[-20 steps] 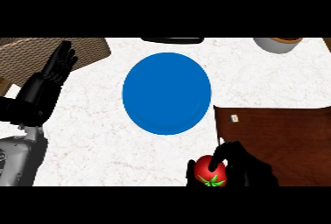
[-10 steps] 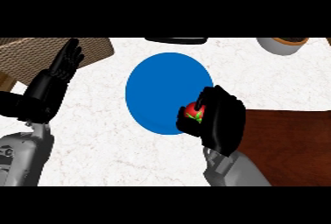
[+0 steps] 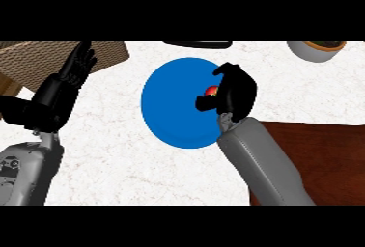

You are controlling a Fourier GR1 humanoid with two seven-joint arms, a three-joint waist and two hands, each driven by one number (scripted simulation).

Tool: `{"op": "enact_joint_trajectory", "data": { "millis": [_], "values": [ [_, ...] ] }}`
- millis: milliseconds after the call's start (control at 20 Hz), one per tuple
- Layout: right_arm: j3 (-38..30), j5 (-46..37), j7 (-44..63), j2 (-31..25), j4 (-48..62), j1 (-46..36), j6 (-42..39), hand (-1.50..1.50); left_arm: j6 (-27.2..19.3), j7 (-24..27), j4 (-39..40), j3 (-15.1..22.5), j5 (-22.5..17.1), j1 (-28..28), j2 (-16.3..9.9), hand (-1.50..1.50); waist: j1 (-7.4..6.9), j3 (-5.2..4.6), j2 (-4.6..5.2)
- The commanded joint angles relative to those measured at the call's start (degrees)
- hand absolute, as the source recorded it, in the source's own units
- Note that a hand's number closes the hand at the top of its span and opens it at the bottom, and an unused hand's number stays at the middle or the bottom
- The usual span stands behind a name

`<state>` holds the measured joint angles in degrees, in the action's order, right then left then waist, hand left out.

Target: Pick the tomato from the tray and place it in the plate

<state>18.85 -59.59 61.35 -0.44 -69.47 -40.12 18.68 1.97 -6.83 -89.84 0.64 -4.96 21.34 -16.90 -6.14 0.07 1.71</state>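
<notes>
White speckled counter (image 3: 121,159). Right hand (image 3: 234,94), fingers opening away from the small red tomato (image 3: 212,91), has swung from the dark brown wooden tray (image 3: 321,149) to over the round blue plate (image 3: 187,102); transport done, release under way. Left hand (image 3: 61,89) rests open at left.

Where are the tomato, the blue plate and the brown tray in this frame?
tomato (image 3: 211,90), head view: red skin showing beside the right hand's fingers.
blue plate (image 3: 171,103), head view: bare middle of its face.
brown tray (image 3: 321,144), head view: bare surface right of the forearm.
</notes>
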Motion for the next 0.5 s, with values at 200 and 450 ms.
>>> {"op": "enact_joint_trajectory", "data": {
  "millis": [200, 450],
  "values": [
    [-2.3, 9.5, -4.0, 0.4, 15.3, -8.0, 22.3, -1.50, -0.1, 0.1, -0.2, 0.9, 0.6, -0.4, 0.9, 0.00, -0.56, 0.05, 0.05],
    [-1.5, 10.6, -5.3, 0.4, 17.9, -12.7, 34.5, -1.50, 0.8, 0.9, 1.7, -0.3, -0.1, 0.1, 0.4, 0.00, 0.36, -0.02, -0.24]
  ]
}}
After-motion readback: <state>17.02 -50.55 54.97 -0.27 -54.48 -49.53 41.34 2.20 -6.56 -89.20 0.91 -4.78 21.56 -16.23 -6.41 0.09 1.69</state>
